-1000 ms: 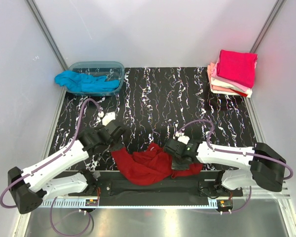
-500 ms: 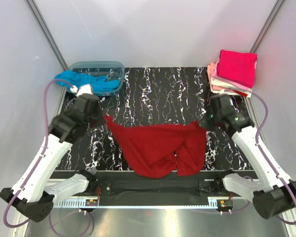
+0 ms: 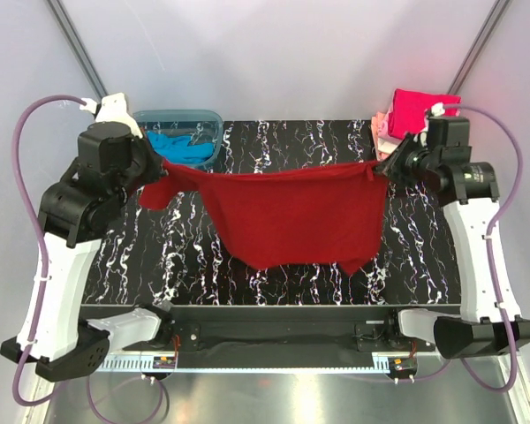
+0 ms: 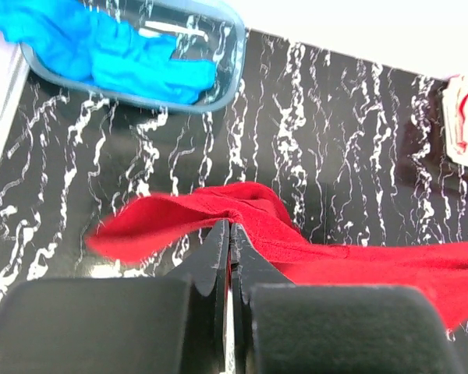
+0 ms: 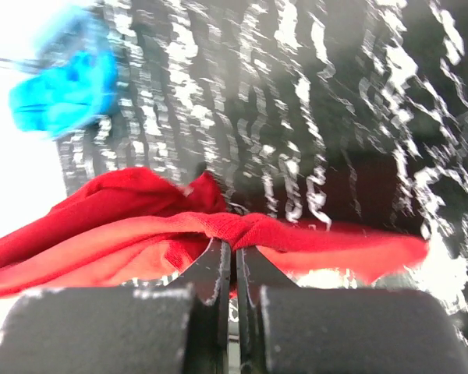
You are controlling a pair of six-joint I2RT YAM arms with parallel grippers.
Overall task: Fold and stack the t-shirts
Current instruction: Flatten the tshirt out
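Held up: the dark red t-shirt [image 3: 291, 216], spread wide
The left gripper [image 3: 153, 168] and right gripper [image 3: 384, 166] each pinch its upper edge; cloth sags between and below them.

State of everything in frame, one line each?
Red t-shirt, unfolded, held up and stretched between the two arms.
Left fingers, shut on red t-shirt.
Right fingers, shut on red t-shirt.
Turquoise t-shirt, crumpled in tub.
Tub, upright, no lid.
Folded stack, folded, magenta on top.
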